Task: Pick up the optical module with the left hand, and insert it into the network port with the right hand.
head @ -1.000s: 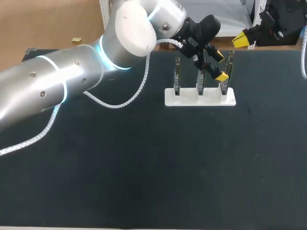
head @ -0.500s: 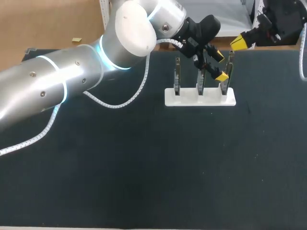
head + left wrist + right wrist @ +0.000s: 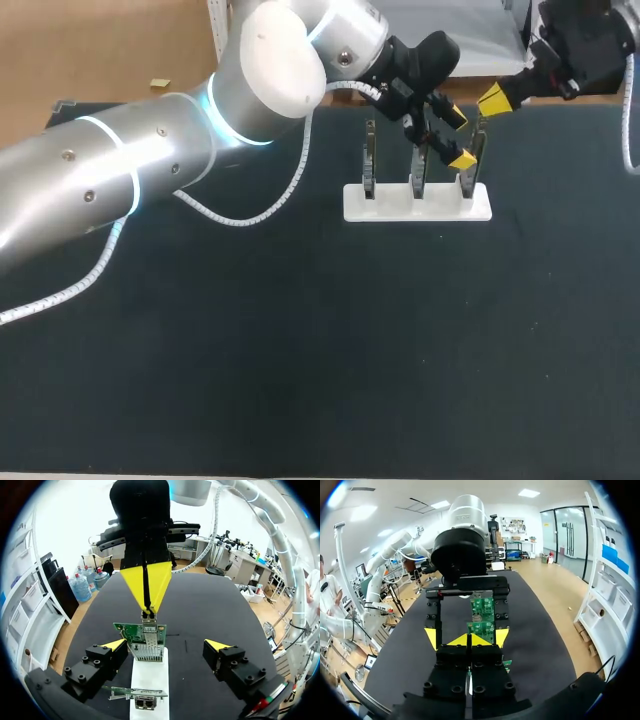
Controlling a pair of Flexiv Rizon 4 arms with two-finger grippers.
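Found left gripper (image 3: 166,644) spread wide, flanking a green board (image 3: 141,632), touching nothing; right gripper (image 3: 147,599) with tips pressed together just above it. Saw the whole white stand (image 3: 417,205) only overhead.

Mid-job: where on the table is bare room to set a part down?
Bare: the whole near half of the table, in front of the white holder, and the strip right of the holder. Crowded: the three upright boards, where the left gripper and right gripper hang close together; the left arm covers the far left.
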